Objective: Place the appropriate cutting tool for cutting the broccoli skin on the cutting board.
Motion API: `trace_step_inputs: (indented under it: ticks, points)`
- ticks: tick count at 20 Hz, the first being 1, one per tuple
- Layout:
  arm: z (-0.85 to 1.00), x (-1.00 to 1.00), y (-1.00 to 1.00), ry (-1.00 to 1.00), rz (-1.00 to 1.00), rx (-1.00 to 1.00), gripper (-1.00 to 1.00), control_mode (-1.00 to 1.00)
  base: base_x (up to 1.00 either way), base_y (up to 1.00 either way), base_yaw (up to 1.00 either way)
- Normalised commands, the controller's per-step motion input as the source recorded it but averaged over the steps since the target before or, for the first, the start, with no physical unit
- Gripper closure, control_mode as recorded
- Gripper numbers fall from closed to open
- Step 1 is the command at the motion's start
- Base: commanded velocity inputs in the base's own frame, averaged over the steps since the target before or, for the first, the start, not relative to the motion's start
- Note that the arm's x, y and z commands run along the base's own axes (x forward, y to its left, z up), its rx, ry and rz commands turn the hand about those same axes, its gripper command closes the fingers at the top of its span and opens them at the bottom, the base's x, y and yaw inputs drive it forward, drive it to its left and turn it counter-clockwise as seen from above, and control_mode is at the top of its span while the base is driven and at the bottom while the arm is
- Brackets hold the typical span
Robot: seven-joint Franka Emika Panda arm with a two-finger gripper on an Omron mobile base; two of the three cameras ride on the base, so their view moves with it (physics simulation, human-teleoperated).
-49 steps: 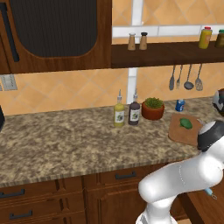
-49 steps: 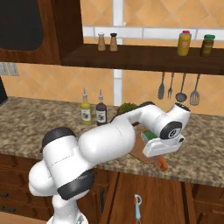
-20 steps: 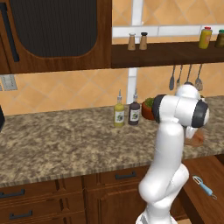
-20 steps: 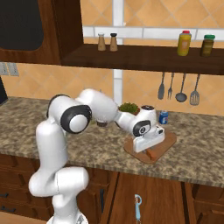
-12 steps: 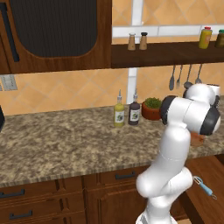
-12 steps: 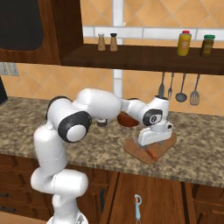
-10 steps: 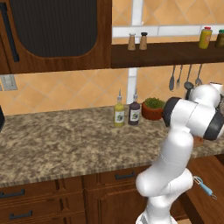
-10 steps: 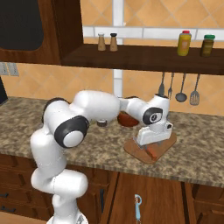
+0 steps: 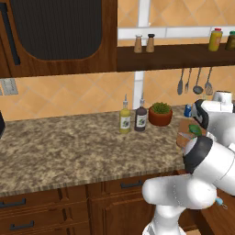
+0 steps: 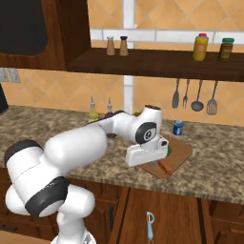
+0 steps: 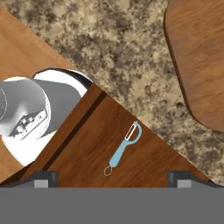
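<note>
A light-blue peeler [image 11: 122,148] lies in an open wooden drawer [image 11: 109,131] below the counter's front edge; it also appears as the peeler [image 10: 150,226] in the right base view. The reddish-brown cutting board [image 10: 180,150] rests on the granite counter, with the small green broccoli [image 9: 195,130] on it. My gripper [image 10: 143,161] hovers over the open drawer, pointing down. In the hand view the gripper [image 11: 113,178] is open, its fingertips [image 11: 43,177] wide apart with nothing between them, above the peeler. A corner of the cutting board [image 11: 197,57] shows at the upper right.
A small orange-red item [image 10: 164,167] lies on the board's front edge. Behind stand a potted plant [image 9: 160,114], two bottles [image 9: 125,120] and a blue can [image 10: 178,127]. Utensils [image 10: 193,97] hang on the wall under a shelf [image 10: 157,59] with jars.
The arm has swung round and folded. The hand has moved left, from over the board's middle to above the open drawer.
</note>
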Motion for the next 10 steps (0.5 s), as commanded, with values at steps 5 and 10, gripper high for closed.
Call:
trace_step_inputs:
  ticks: [5,10]
  points:
    - [-0.17,-0.43,0.37,0.00,0.10,-0.11,-1.00,-1.00,0.00,0.00,0.00]
    - [-0.10,-0.41,0.37,-0.01,0.06,-0.09,-1.00,-1.00,0.00,0.00,0.00]
